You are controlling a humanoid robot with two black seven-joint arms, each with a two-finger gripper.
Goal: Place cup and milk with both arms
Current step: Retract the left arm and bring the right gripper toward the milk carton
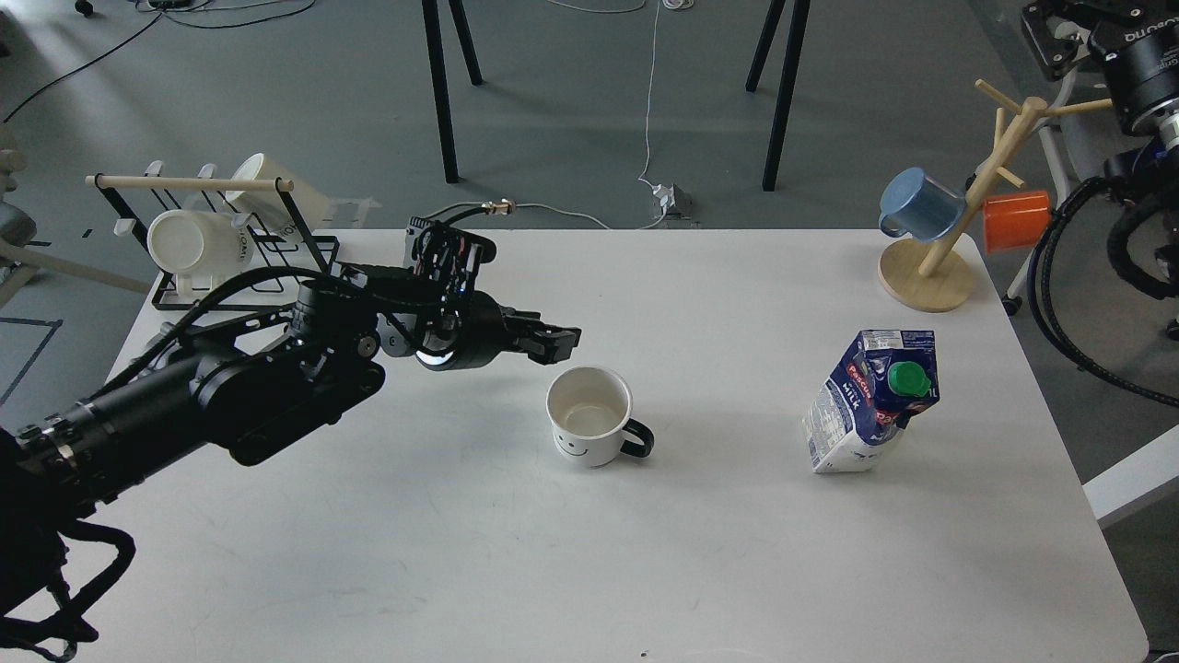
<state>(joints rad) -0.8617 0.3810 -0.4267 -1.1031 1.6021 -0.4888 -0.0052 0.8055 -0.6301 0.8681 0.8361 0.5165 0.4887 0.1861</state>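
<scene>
The cup (589,414) is a white mug with a black handle pointing right and a small smiley face. It stands upright and empty on the white table (645,552), near the middle. The milk (873,401) is a blue and white carton with a green cap, standing to the right of the cup and leaning slightly. My left gripper (557,341) hovers just up and left of the cup's rim and holds nothing. Its fingers overlap from this angle, so I cannot tell their gap. Only part of my right arm (1142,64) shows at the top right; I cannot make out its gripper.
A black rack (212,276) with cream mugs stands at the table's back left corner. A wooden mug tree (958,212) with a blue mug (916,204) and an orange cup (1015,221) stands at the back right. Black cables (1078,304) hang off the right edge.
</scene>
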